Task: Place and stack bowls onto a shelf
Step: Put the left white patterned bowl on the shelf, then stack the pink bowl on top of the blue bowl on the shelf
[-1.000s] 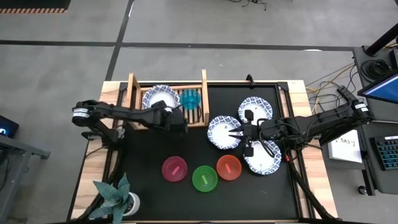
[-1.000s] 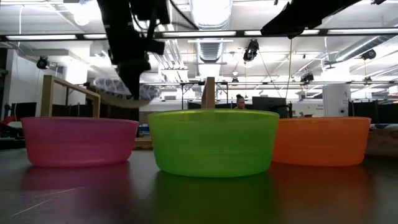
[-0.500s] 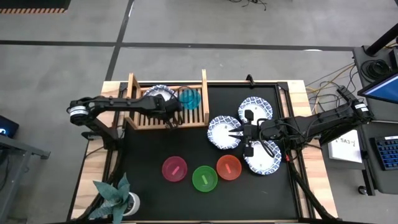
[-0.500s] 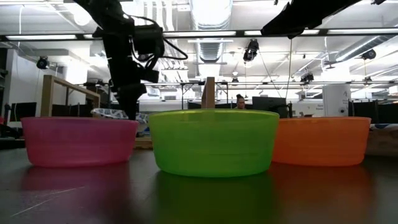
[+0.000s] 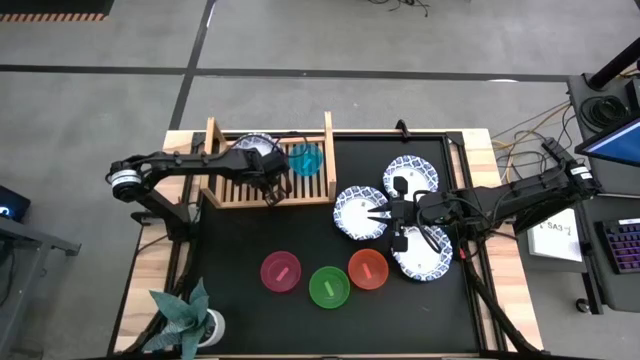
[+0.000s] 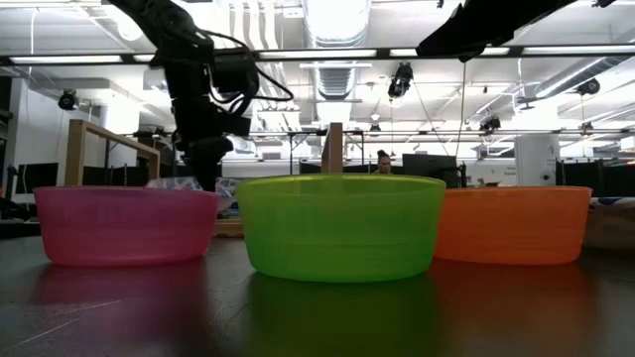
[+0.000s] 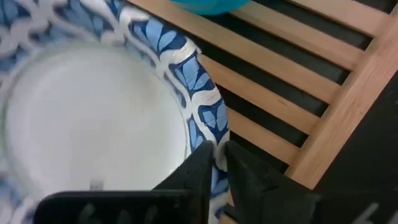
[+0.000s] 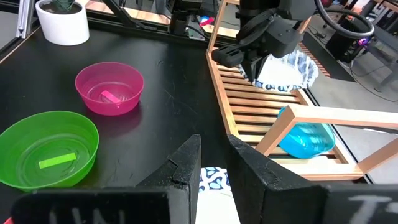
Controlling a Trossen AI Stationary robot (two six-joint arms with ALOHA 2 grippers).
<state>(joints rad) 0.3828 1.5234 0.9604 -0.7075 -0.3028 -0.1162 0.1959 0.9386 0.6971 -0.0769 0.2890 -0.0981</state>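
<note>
Fingers (image 7: 200, 168) of left gripper (image 7: 217, 163) pinching rim of patterned bowl (image 7: 93, 118) lying on shelf (image 5: 243, 186) beside cyan bowl (image 5: 306, 157) | right gripper (image 8: 214, 158) open and empty above patterned bowls (image 5: 360, 212) on black mat (image 5: 240, 240).

My desk (image 5: 250, 310) is covered by a black mat, with the wooden slatted shelf (image 5: 240, 192) at its far left. On the shelf's slats sit a patterned white bowl (image 5: 252, 152) and, just beside it, the cyan bowl (image 5: 306, 158). On the mat lie three patterned bowls at the right and the magenta (image 5: 281, 271), green (image 5: 329, 287) and orange (image 5: 368, 269) bowls in a row near the front
</note>
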